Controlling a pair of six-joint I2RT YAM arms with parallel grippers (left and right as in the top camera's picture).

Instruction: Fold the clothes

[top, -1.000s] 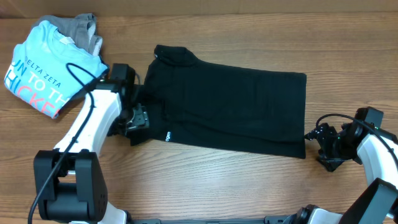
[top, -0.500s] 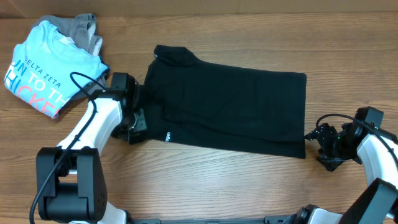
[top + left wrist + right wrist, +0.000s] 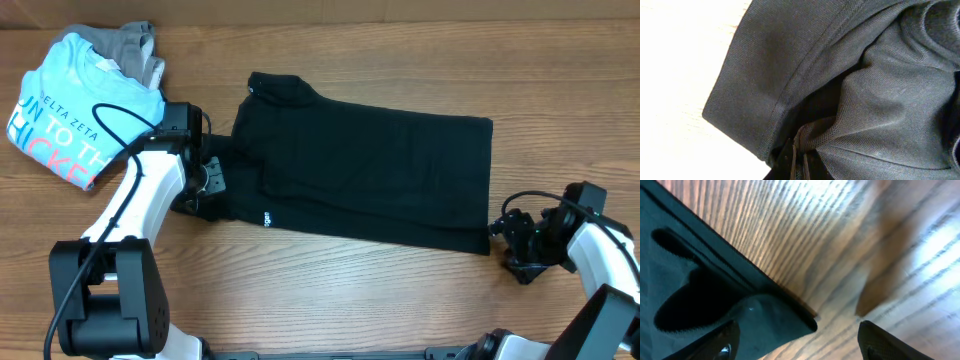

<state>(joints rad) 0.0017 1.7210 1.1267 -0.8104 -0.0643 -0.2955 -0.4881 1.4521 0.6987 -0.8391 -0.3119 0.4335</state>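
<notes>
The clothes, a black T-shirt [image 3: 370,170], lie spread flat across the middle of the table. My left gripper [image 3: 205,183] is at the shirt's left edge by the sleeve. In the left wrist view it [image 3: 801,154] is shut on a bunched fold of the black fabric [image 3: 880,100], with the sleeve hem [image 3: 755,95] beside it. My right gripper [image 3: 515,247] sits at the shirt's near right corner. In the right wrist view it [image 3: 800,347] stands open, and the shirt's corner [image 3: 785,320] lies on the wood between its fingers.
A folded light blue T-shirt [image 3: 75,100] with lettering lies at the back left on a grey garment [image 3: 132,42]. The left arm's cable [image 3: 120,118] loops over the blue shirt's edge. Bare wooden table [image 3: 350,300] runs along the front.
My left gripper has shut on the shirt's left edge and shifted a little toward the back, tugging the fabric. The right gripper has edged closer to the shirt's corner.
</notes>
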